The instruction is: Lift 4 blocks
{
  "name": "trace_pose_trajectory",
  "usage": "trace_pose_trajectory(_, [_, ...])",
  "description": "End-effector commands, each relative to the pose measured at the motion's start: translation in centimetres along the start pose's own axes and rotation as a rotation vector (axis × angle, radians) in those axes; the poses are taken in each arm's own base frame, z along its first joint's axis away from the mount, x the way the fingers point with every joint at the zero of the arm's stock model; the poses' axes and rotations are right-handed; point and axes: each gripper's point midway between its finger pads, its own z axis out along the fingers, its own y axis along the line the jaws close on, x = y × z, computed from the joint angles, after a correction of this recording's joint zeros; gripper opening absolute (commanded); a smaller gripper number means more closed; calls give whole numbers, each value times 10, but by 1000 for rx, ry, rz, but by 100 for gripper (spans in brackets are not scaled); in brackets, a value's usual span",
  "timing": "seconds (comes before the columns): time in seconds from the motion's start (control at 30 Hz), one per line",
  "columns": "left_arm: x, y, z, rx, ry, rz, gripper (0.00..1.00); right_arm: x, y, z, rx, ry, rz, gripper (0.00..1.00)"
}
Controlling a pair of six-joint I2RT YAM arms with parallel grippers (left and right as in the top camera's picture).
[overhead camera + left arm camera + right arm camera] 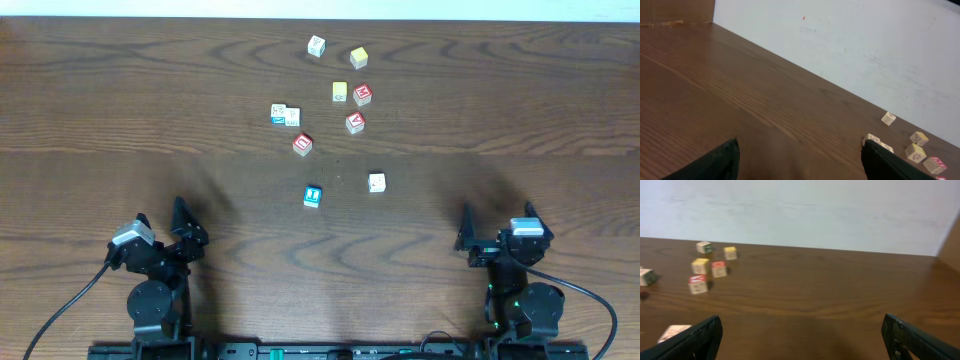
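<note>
Wooden blocks (303,144) all sit on the worktop (100,100), none lifted yet; the left tool (162,212) and right tool (497,213) gape empty, well apart from the blue block (312,195).

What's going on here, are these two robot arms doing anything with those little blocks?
Nothing is being handled at this moment. The left gripper and right gripper both sit at the near edge of the table, jaws open and empty. Farther out, a blue block and a white block lie closest to the arms, with a red block and several others scattered beyond. None is lifted; all rest on the wood.
</note>
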Motion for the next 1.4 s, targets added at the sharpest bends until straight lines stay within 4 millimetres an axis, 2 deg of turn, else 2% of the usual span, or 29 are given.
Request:
trace_pose_trajectory(0.0, [17, 6, 1, -16, 52, 0, 79, 1, -2, 0, 12, 4, 4, 99])
trace_pose_trajectory(0.07, [17, 6, 1, -16, 52, 0, 78, 1, 5, 0, -29, 2, 114, 99])
trace_pose_trajectory(0.17, [17, 6, 1, -16, 52, 0, 78, -2, 8, 0, -52, 0, 388, 99])
trace_pose_trajectory(0.33, [17, 6, 1, -16, 52, 0, 78, -21, 12, -2, -99, -60, 657, 99])
trace_pose_trajectory(0.4, [17, 6, 1, -16, 52, 0, 78, -33, 30, -5, -222, -62, 725, 99])
trace_pose_trajectory(0.47, [17, 6, 1, -16, 52, 0, 79, -50, 57, -16, -398, -92, 611, 99])
trace_pose_trajectory(0.53, [17, 6, 1, -16, 52, 0, 79, -57, 74, -25, -509, -99, 516, 99])
trace_pose_trajectory(0.67, [17, 6, 1, -16, 52, 0, 79, -48, 73, -22, -474, -14, 455, 99])
trace_pose_trajectory(0.77, [17, 6, 1, -16, 52, 0, 79, -60, 69, -16, -443, 10, 414, 99])
trace_pose_trajectory(0.87, [17, 6, 1, -16, 52, 0, 78, -82, 63, 0, -404, 46, 330, 99])
trace_pose_trajectory(0.97, [17, 6, 1, -16, 52, 0, 78, -95, 61, 31, -395, 158, 272, 99])
trace_pose_trajectory(1.1, [17, 6, 1, -16, 52, 0, 79, -105, 75, 75, -449, 390, 282, 99])
trace_pose_trajectory(1.2, [17, 6, 1, -16, 52, 0, 79, -97, 76, 97, -386, 669, 345, 99])
trace_pose_trajectory(1.27, [17, 6, 1, -16, 52, 0, 79, -86, 76, 98, -353, 864, 333, 99])
trace_pose_trajectory(1.37, [17, 6, 1, -16, 52, 0, 79, -73, 80, 102, -376, 1024, 269, 99])
